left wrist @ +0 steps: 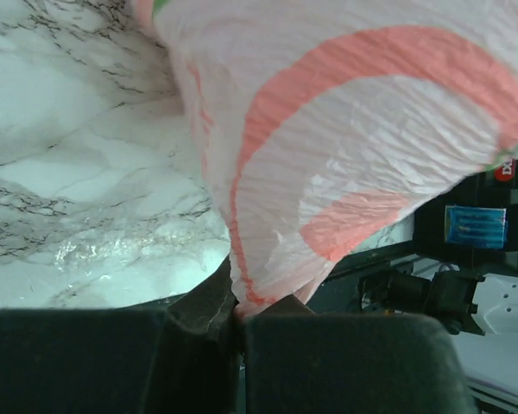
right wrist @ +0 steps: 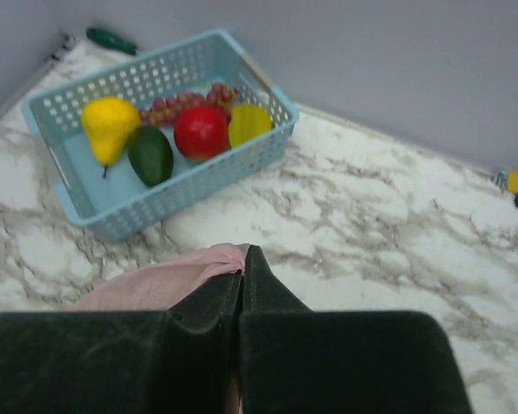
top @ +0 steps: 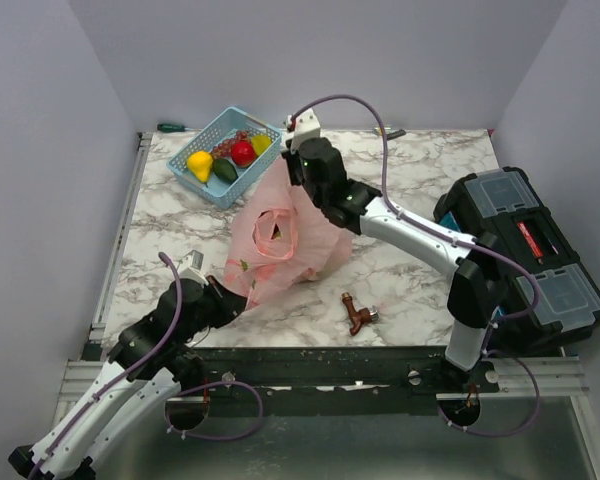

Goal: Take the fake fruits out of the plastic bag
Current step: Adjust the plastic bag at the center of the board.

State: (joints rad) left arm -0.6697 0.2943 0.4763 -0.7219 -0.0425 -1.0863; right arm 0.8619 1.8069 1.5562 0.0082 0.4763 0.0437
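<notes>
Nearest to us, our left hand is closed on a low corner of the pink plastic bag, with the film pinched tight between its pads. Just beyond, on the marble worktop, a small brown tap-like piece lies apart from the bag, and a black toolbox sits at the right edge. The bag is held up off the worktop between our hands, with an opening facing up near its middle. Something dim and greenish shows there, but we cannot tell what the bag holds. At its far edge our right hand is clamped on a fold of the pink film. Farther back, a light blue basket holds fake fruits: a yellow pear, a dark green one, a red one, grapes and a yellow piece. We judge the bag light, limp and crinkly. It is likely to stretch rather than hold its shape, so edges and corners are the places to take it. The fruits look hard, glossy and apt to roll, so they are best gripped across their middle.
</notes>
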